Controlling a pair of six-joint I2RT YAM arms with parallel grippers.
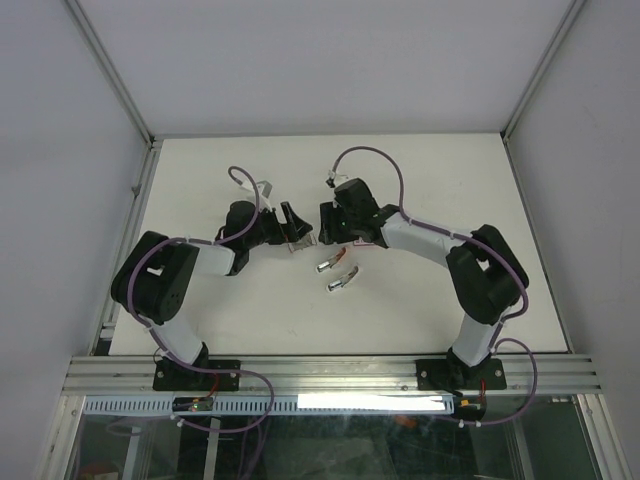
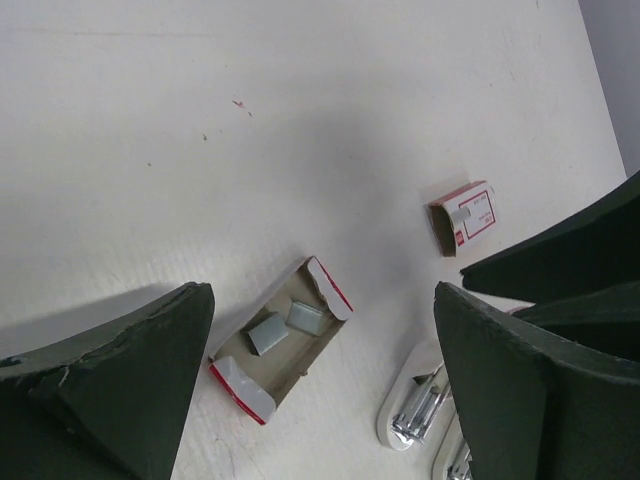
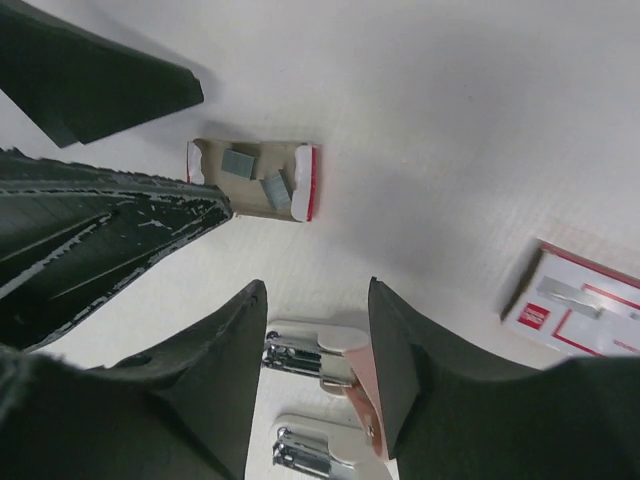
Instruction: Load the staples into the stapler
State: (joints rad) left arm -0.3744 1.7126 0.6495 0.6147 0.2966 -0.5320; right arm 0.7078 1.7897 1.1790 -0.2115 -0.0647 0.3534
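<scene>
table point(image 1: 420, 180), two staplers point(image 3: 310, 345), one staples tray point(image 2: 285, 365), two strips point(image 2: 266, 332); left claw point(image 2: 322, 290), right claw point(image 3: 318, 285) apart

White table point(image 1: 420, 180) between pale grey walls point(image 1: 320, 60)

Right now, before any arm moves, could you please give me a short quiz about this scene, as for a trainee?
1. True or false: the tray holds two small grey staple blocks.
2. How are the staplers placed? A) lying opened out on the table; B) standing upright on one end; C) lying inside the tray.
3. Fill in: the jaws of the left gripper stand ___.

Key: 1 true; 2 A; 3 open.
</scene>
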